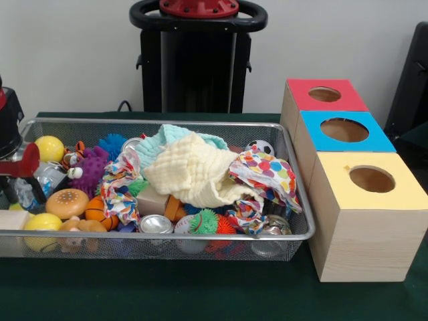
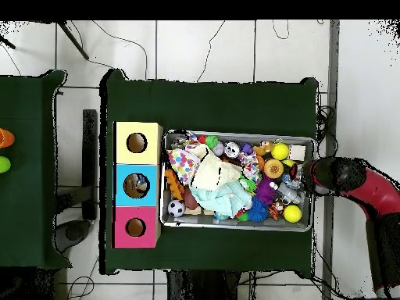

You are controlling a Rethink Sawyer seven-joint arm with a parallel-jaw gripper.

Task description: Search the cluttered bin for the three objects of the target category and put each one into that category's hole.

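Dark green worktop [image 1: 200,294] against a pale wall. A wire mesh bin [image 1: 160,235] sits on it, heaped with clutter — a cream muslin cloth [image 1: 194,175] on top at centre, a polka-dot cloth [image 1: 271,172] draped toward the boxes, yellow balls [image 1: 49,148], a purple spiky toy [image 1: 90,167], a small football [image 1: 259,146] at the far corner. Just beside the bin stand three wooden boxes in a row, each with a round hole: red-topped [image 1: 324,95], blue-topped [image 1: 344,130], yellow-topped [image 1: 371,180]. The gripper [image 2: 316,176] hangs at the bin's end opposite the boxes — cannot tell how far open it is, or whether it grasps anything.
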